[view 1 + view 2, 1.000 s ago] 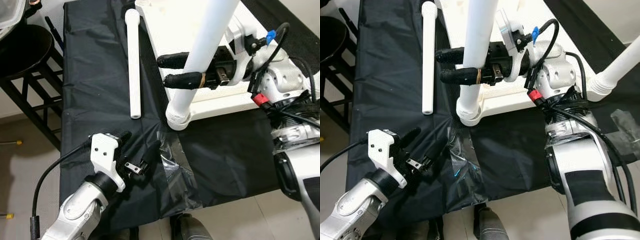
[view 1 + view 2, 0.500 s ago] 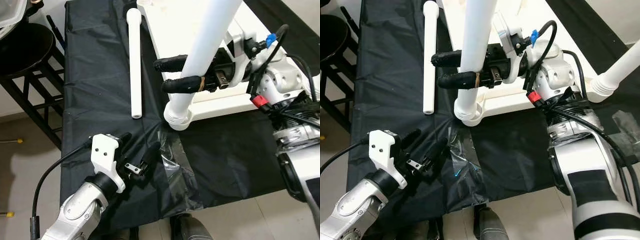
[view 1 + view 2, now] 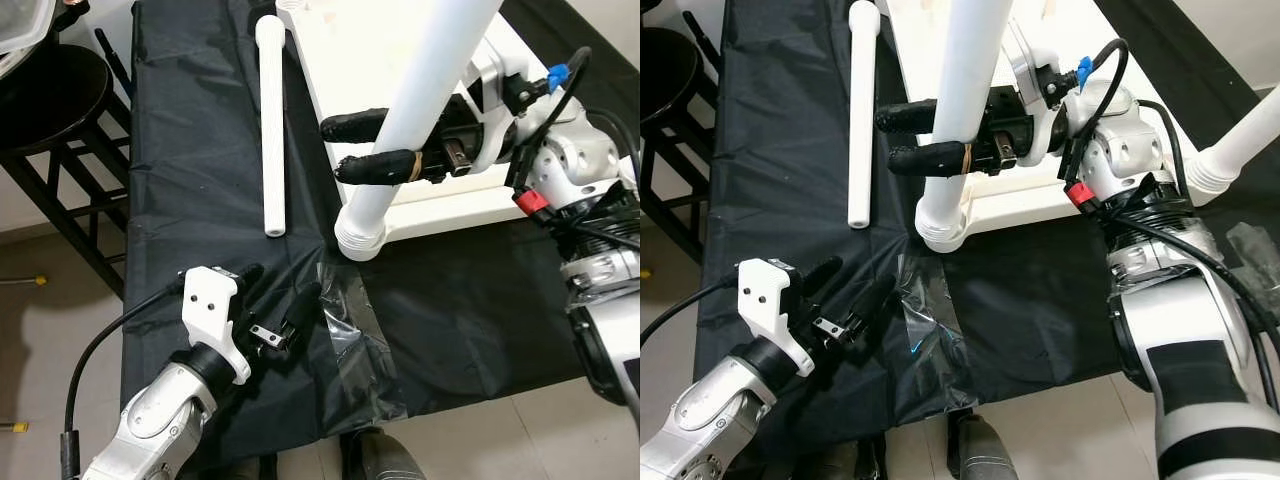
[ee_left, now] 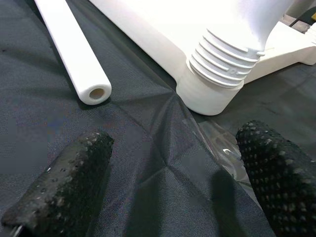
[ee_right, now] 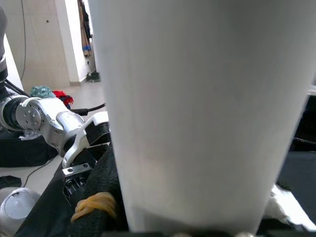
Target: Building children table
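Table top [image 3: 400, 60], white smooth plastic, lies flat on the black cloth [image 3: 190, 150] w/ its underside up. One table leg [image 3: 415, 110], a thick white round tube, stands in the near corner socket [image 3: 358, 238], tilted a bit; its lower end has ribbed thread rings that sit right at the round socket collar. My right gripper [image 3: 362, 148] is clamped on that leg, one black finger on each side, just above the threads. A yellowish rubber band [image 3: 414, 165] wraps the near finger [image 3: 375, 167]. In the right wrist view the leg is a broad pale column right up against the camera.

A second leg [image 3: 1240, 145] stands at the near right corner, same ribbed end. A third leg [image 3: 269, 120] lies loose on the cloth, beside the top's left edge but apart from it, hollow open end toward me.

My left gripper [image 3: 272, 310] hovers low over the cloth near the front edge, fingers spread wide, holding nothing; the finger pads [image 4: 74, 182] are black, bumpy, dotted rubber. Between it and the socket is a patch of clear crinkled tape [image 3: 345, 320] stuck on the woven cloth. Left of the cloth is a black round-seated stool [image 3: 60, 170]; pale tiled floor [image 3: 40, 330] below.
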`<state>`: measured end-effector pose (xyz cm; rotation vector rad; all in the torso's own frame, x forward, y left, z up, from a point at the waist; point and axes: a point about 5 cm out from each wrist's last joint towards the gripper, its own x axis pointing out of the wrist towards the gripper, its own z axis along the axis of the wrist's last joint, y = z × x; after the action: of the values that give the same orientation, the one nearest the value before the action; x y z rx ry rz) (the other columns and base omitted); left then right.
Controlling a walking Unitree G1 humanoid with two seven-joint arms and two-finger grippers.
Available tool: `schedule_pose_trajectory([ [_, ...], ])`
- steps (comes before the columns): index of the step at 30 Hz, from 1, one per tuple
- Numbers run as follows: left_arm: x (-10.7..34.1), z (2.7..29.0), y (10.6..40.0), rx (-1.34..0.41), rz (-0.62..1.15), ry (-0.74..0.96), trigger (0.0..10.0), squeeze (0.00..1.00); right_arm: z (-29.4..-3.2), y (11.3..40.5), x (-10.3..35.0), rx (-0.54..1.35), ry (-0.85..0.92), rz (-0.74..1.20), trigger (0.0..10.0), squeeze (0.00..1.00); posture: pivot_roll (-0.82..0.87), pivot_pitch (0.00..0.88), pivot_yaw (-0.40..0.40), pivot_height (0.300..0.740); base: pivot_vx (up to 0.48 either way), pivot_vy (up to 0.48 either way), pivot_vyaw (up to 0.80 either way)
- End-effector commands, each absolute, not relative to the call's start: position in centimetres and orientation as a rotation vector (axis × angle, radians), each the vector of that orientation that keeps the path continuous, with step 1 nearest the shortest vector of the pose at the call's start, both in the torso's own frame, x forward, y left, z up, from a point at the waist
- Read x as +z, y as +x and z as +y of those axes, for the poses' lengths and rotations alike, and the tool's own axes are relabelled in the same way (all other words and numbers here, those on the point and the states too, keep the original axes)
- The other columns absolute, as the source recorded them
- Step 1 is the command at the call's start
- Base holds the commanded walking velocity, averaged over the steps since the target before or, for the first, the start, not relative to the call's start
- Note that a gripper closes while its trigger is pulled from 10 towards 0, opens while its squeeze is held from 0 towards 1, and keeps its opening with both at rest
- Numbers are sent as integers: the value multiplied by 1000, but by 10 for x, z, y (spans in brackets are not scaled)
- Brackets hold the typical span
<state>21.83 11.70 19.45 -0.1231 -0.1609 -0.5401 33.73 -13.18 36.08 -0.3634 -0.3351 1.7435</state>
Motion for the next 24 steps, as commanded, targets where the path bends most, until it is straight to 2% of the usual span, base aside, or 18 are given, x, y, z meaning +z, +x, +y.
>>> schedule_pose_trajectory([
  [1, 193, 117, 215, -542, -146, -126, 10000, 0, -133, 341, 340, 1760, -364, -221, 10000, 0, 46, 395, -29, 740, 0, 0, 0],
  [24, 192, 116, 214, -550, -145, -126, 10000, 0, -141, 343, 341, 1728, -380, -206, 10000, 0, 41, 387, -27, 740, 0, 0, 0],
])
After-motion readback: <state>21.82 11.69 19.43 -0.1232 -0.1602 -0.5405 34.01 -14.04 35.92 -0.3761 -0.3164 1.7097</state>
